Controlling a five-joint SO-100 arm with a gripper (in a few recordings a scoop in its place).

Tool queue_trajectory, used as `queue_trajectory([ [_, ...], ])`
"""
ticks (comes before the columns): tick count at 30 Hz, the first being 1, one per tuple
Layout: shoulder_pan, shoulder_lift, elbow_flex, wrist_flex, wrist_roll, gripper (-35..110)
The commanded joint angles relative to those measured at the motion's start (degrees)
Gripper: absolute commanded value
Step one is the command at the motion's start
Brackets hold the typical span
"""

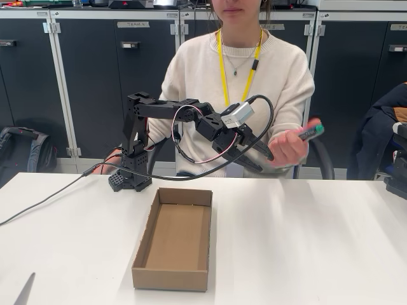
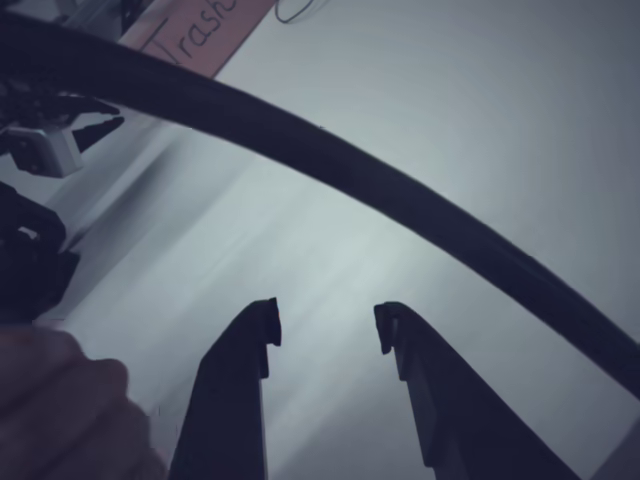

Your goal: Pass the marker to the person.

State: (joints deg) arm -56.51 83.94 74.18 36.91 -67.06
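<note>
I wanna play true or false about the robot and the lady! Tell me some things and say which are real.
1. The person holds the marker in her hand. True.
2. The gripper has its jaws shut on the marker. False: the jaws are open and empty.
3. The cardboard box is full of pens. False: it is empty.
4. The person wears a yellow lanyard. True.

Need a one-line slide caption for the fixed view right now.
Person's hand holds the marker beside the open, empty tool, above the table.
</note>
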Motion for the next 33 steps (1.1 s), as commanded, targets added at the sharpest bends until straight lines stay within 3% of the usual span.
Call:
queue_trajectory([
  [1, 0.53, 5.89, -1.32, 0.53, -0.53, 21],
  [33, 0.62, 8.00, 1.49, 0.70, -1.05, 21],
])
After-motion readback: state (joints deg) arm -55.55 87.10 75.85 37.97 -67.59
